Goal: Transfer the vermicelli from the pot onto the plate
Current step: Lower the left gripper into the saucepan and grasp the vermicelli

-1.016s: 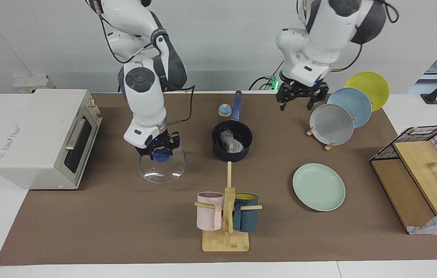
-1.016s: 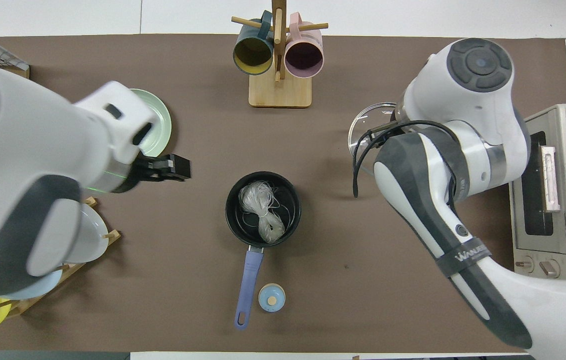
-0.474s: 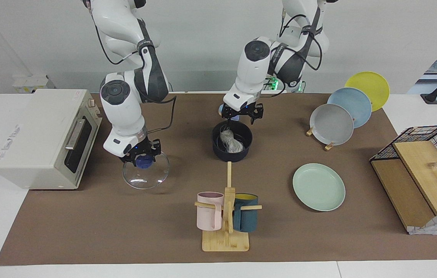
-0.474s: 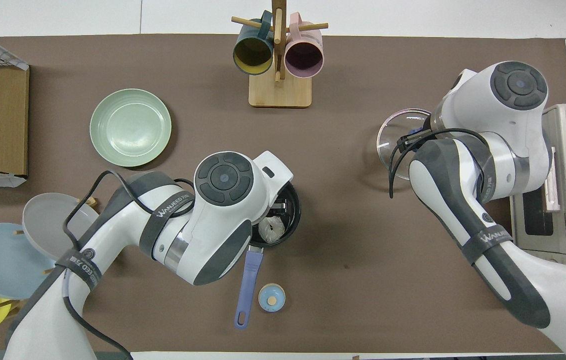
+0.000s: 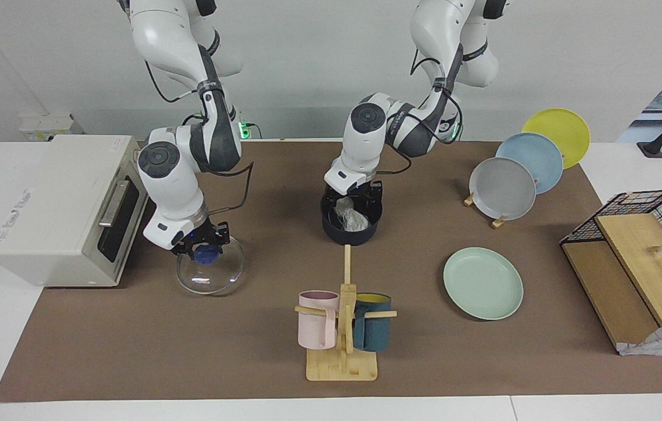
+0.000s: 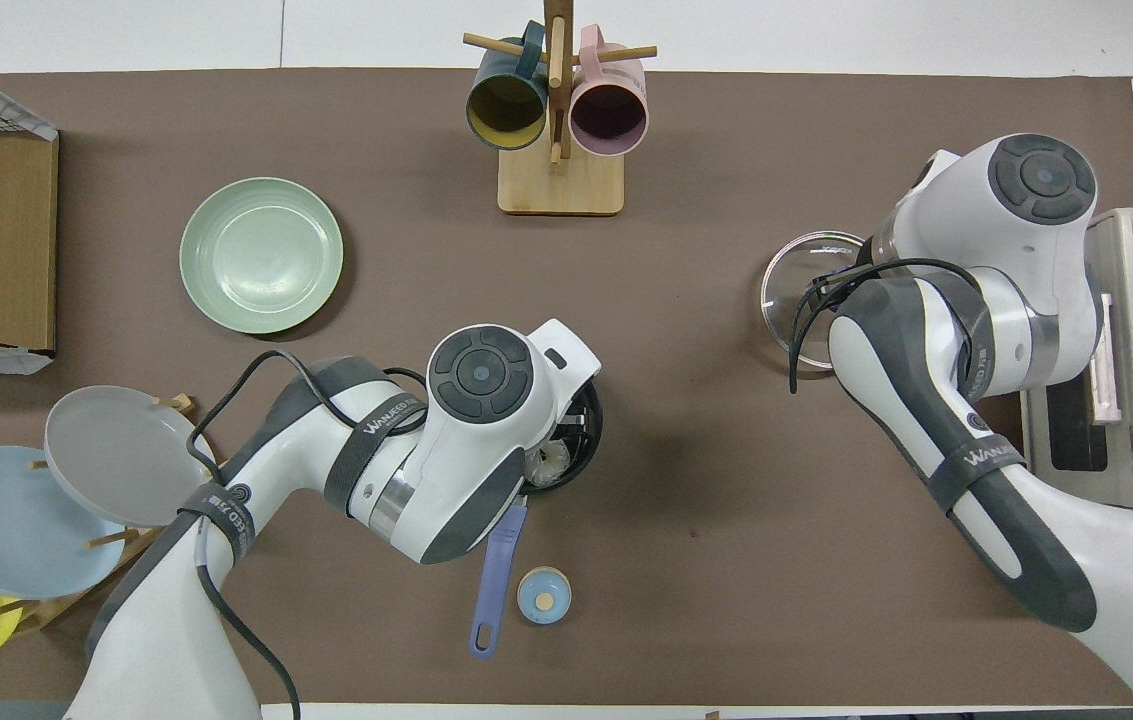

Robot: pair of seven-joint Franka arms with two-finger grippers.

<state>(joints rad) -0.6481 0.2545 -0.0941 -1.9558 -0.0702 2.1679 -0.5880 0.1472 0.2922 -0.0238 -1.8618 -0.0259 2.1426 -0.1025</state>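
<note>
The dark navy pot (image 5: 351,233) stands mid-table, its blue handle (image 6: 498,570) pointing toward the robots. A whitish clump of vermicelli (image 5: 352,218) lies inside it and also shows in the overhead view (image 6: 552,462). My left gripper (image 5: 354,202) is open and lowered into the pot, its fingers on either side of the clump. The mint-green plate (image 5: 482,283) lies bare, farther from the robots, toward the left arm's end. My right gripper (image 5: 205,250) is shut on the blue knob of a glass lid (image 5: 209,273) that is low at the table by the oven.
A wooden mug rack (image 5: 342,351) with a pink and a navy mug stands farther out than the pot. A toaster oven (image 5: 62,204) sits at the right arm's end. A rack with a grey plate (image 5: 503,187) and others and a wire basket (image 5: 628,210) are at the left arm's end. A small blue bell (image 6: 543,595) is beside the handle.
My left gripper swung from over the plate rack to the pot and lowered into it. My right gripper carried the lid toward the oven and down.
</note>
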